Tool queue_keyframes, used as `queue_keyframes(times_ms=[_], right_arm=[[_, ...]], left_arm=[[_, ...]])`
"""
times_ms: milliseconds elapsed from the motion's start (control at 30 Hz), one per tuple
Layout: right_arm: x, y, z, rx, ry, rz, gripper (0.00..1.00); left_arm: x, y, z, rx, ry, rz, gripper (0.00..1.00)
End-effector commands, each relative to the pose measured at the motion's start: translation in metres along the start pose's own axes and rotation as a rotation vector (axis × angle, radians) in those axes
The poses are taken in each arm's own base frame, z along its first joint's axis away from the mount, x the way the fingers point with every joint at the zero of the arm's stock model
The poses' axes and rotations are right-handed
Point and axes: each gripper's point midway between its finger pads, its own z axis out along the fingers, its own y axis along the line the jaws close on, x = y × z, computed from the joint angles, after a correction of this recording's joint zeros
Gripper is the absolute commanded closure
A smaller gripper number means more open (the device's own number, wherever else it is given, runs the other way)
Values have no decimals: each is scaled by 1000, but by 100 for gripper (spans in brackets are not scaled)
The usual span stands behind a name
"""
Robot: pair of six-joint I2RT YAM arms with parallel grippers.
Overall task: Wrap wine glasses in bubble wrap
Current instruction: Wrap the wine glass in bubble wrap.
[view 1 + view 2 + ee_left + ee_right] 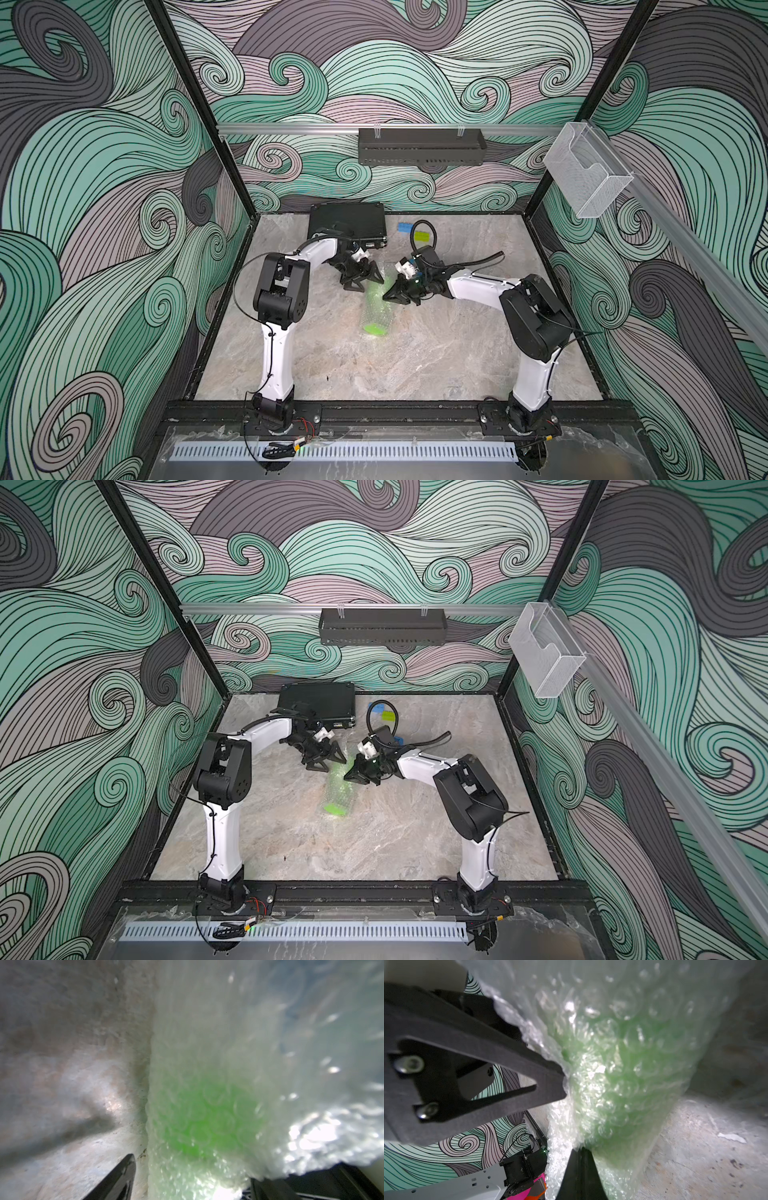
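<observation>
No legible text, labels or signs.

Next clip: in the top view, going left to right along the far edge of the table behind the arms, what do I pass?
Black case → blue brick → lime-green brick.

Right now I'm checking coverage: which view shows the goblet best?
A top view: the goblet lies whole inside the wrap, foot bright green at the near end. Both wrist views show it only as a blurred green patch through bubbles.
</observation>
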Motion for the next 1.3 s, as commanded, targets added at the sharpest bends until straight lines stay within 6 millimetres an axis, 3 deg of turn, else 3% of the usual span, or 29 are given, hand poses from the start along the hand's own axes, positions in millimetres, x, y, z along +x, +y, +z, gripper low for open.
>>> queue_keyframes(times_ms=[0, 67, 167, 367, 433, 567, 667, 900, 967, 1067, 1200, 1267], right_arm=[[8, 7, -12, 22, 13, -25, 88], [13, 17, -19, 10, 11, -33, 72], [26, 31, -20, -23, 39, -37, 59], [55, 40, 2, -46, 134, -41, 53], [58, 38, 7, -37, 160, -36, 56], [57, 40, 2, -31, 154, -39, 86], [62, 40, -4, -30, 168, -45, 99], [74, -2, 3, 59, 208, 32, 97], [71, -8, -4, 111, 205, 39, 86], [61, 5, -25, 107, 164, 8, 69], [38, 11, -68, 76, 70, 17, 63], [20, -1, -92, 90, -17, 40, 58]], left_arm=[[19, 49, 23, -160, 78, -76, 20], [21, 56, 24, -191, 66, -83, 21], [24, 60, 29, -190, 70, -116, 22], [25, 56, 28, -186, 57, -116, 23], [27, 55, 32, -176, 66, -119, 23], [26, 59, 30, -209, 59, -99, 23], [26, 64, 35, -219, 75, -105, 24], [24, 70, 40, -237, 100, -103, 25], [23, 68, 37, -242, 97, -86, 25], [25, 67, 38, -240, 99, -89, 26], [26, 66, 38, -237, 96, -91, 27], [27, 67, 37, -238, 89, -96, 28]])
